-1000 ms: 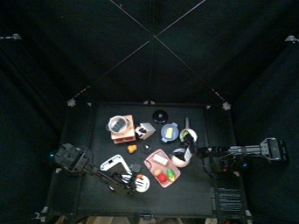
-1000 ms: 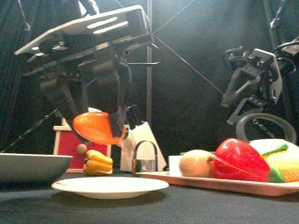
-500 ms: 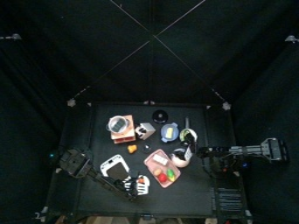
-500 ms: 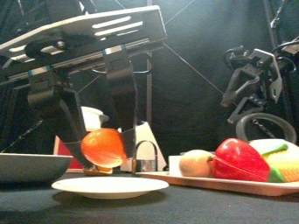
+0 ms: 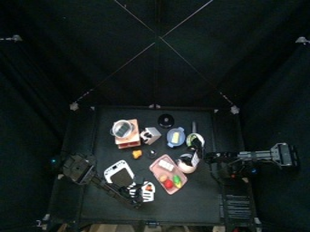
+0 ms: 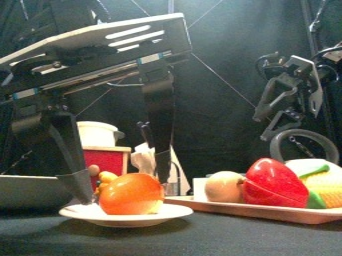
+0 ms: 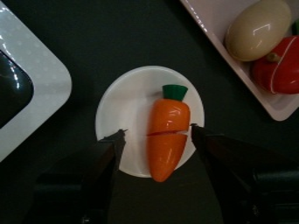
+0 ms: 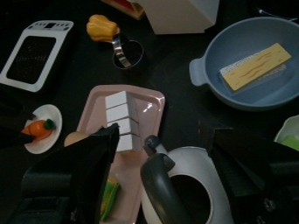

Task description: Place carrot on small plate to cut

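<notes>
The orange carrot [image 7: 163,136] with its green top lies on the small white round plate [image 7: 122,96]. My left gripper [image 7: 156,133] hangs low over it, open, one jaw on each side of the carrot and clear of it. In the front view the carrot [image 6: 131,193] rests on the small plate [image 6: 87,214] between the left gripper's fingers [image 6: 162,140]. In the top view the left gripper [image 5: 136,190] is at the table's front. My right gripper [image 8: 163,136] is open and empty, resting at the table's right side [image 5: 216,160]. The carrot also shows in the right wrist view [image 8: 38,128].
A pink tray [image 6: 254,208] with a red pepper [image 6: 274,183] and a pale round item [image 6: 225,186] lies right of the plate. A white cooktop with a black top lies to its left. A blue-grey bowl [image 8: 251,61], a metal ring [image 8: 126,54] and a yellow pepper [image 8: 103,28] stand farther back.
My left gripper came down with the carrot, set it on the small plate and opened its jaws. The right arm has not moved.
</notes>
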`<action>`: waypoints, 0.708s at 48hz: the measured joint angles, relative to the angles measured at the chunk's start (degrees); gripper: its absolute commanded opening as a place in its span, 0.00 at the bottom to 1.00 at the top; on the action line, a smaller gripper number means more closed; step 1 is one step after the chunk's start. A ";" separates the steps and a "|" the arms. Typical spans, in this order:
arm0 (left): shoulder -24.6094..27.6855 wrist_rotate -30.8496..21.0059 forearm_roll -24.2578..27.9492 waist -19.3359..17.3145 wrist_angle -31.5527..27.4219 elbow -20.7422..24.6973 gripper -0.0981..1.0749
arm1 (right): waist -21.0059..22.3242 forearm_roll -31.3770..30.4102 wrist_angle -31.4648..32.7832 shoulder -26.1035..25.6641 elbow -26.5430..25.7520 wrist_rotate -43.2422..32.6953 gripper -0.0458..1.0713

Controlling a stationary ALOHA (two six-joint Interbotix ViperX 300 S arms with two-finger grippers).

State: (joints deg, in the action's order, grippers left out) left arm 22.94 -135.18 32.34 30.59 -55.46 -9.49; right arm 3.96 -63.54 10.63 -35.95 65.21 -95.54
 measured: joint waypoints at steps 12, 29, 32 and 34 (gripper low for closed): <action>-0.62 -0.09 1.32 0.00 -0.53 0.09 0.90 | 0.00 -0.09 0.09 0.00 0.00 0.00 0.95; -4.22 -0.09 5.98 0.09 -6.24 -0.35 0.90 | 0.00 -0.09 0.00 -0.09 0.00 0.00 0.95; -4.75 -0.18 7.21 0.00 -6.50 -0.88 0.90 | 0.09 -0.09 0.00 -0.09 0.00 0.00 0.95; -5.10 -0.18 8.09 0.00 -6.50 -1.23 0.90 | 0.00 -0.09 0.00 -0.09 0.00 0.00 0.95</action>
State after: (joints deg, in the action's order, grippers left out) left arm 17.84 -135.35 40.43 30.59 -61.96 -10.72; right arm 3.96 -63.63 10.63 -36.04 65.21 -95.54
